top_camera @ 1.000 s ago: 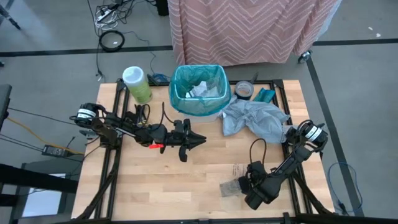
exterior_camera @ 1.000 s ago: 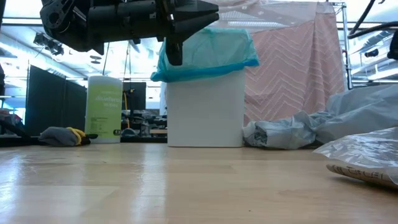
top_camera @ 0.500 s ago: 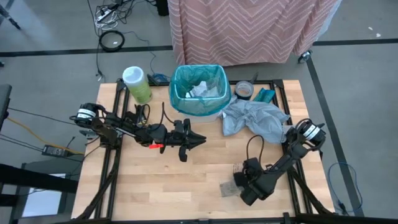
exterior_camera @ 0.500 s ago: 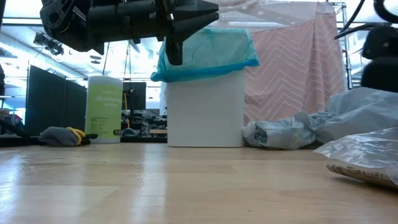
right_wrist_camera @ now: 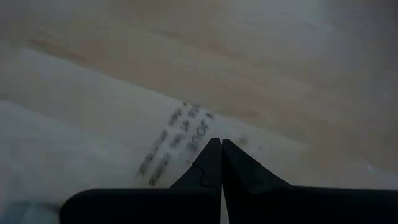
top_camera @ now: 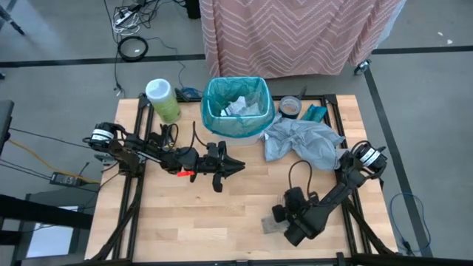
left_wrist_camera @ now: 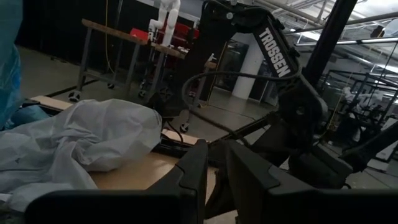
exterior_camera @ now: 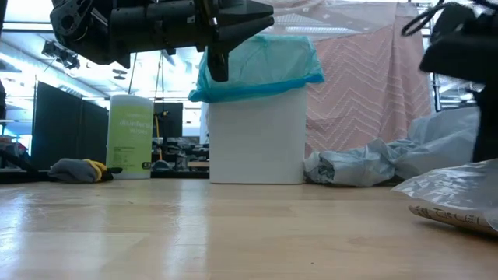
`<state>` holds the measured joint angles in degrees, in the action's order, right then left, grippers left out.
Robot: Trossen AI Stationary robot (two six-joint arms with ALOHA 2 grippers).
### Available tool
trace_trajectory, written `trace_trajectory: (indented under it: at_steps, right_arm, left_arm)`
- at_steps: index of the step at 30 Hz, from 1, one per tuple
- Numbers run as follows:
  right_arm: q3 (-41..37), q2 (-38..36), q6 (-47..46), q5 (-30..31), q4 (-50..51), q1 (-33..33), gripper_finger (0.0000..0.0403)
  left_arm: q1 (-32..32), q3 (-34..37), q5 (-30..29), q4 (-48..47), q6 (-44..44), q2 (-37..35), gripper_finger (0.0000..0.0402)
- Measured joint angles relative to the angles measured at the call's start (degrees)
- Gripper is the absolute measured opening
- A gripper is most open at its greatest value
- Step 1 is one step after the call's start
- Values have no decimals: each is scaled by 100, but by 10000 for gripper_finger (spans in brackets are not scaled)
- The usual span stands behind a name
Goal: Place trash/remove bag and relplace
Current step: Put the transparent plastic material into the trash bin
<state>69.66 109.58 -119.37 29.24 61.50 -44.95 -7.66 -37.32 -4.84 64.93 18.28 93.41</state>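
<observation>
The white bin (top_camera: 255,135) stands at the table's far middle, lined with the teal bag (top_camera: 235,107) (exterior_camera: 257,58), whose rim folds over the bin's top. White paper trash (top_camera: 240,106) lies inside. A clear printed packet (top_camera: 267,224) (exterior_camera: 455,198) lies flat on the table near the front right. My right gripper (top_camera: 276,215) (right_wrist_camera: 221,147) is shut and slants down over it. My left gripper (top_camera: 241,166) (left_wrist_camera: 216,171) hangs level in front of the bin, pointing toward the table's right, with a narrow gap between its fingers and nothing in it. My right gripper's shut fingertips (right_wrist_camera: 214,155) come slanting down from the table's right over the packet's printed face (right_wrist_camera: 180,140), which lies flat on the table. I cannot tell whether they touch it.
A crumpled pale grey plastic bag (top_camera: 303,142) (left_wrist_camera: 81,140) lies right of the bin. A green wipes canister (top_camera: 162,100) stands at the far left. A tape roll (top_camera: 290,107) and a teal item (top_camera: 314,113) sit behind the grey bag. Bare wood lies at the near left.
My right gripper has moved toward the table's left edge, over the clear packet, and has turned at the wrist; it stays shut. The packet lies where it was.
</observation>
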Motion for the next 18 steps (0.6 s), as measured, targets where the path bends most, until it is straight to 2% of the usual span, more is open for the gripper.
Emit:
trace_trajectory:
  at_steps: [2, 7, 12, 18]
  right_arm:
    - [183, 0, -247, -117, 404, -90, 0]
    - [688, 0, -492, -885, 1448, -206, 0]
    - [735, 0, -530, -1900, 1534, -417, 0]
    - [733, 0, -671, -2407, 1571, -653, 0]
  left_arm:
    - [0, 0, 0, -1, 0, 0, 67]
    - [0, 0, 0, -4, 0, 0, 67]
    - [0, 0, 0, -4, 0, 0, 67]
    - [0, 0, 0, -4, 2, 0, 67]
